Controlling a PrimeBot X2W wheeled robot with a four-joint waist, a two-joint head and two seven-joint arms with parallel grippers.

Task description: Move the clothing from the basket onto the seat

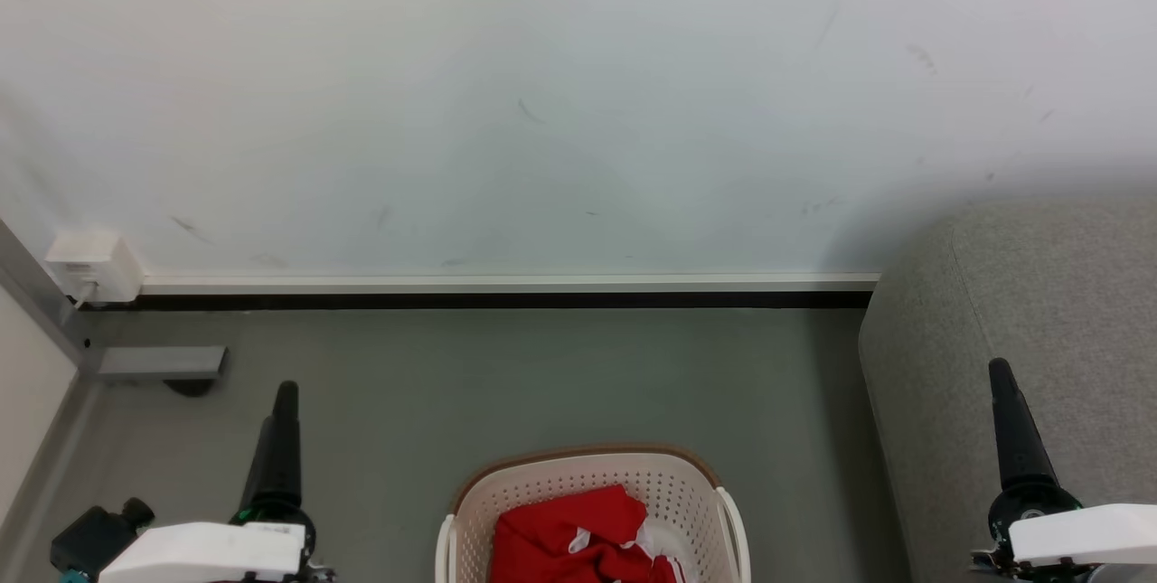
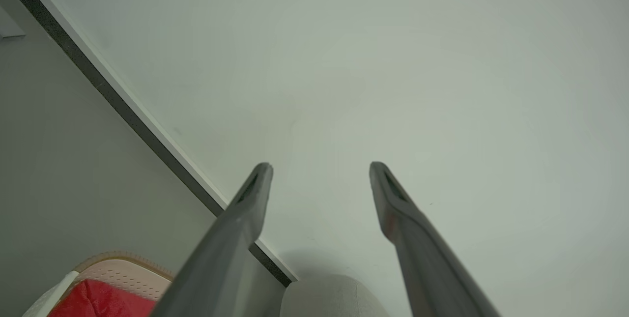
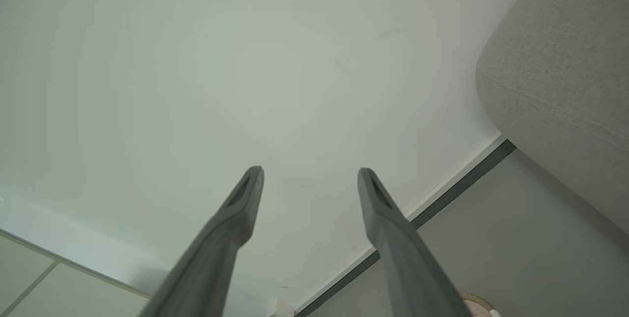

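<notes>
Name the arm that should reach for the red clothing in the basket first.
Left, probably. The left gripper and right gripper both stand open and empty, but the left sits somewhat nearer the basket, and its wrist view shows the clothing. The right hangs further off, before the seat.

White forearm casings (image 1: 203,551) end in black wrists (image 1: 1030,502) and long tapering jaws.

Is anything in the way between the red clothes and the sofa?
Only the basket's right wall. The clothes lie inside it and must go over it to reach the sofa. Nothing else visible is between them.
</notes>
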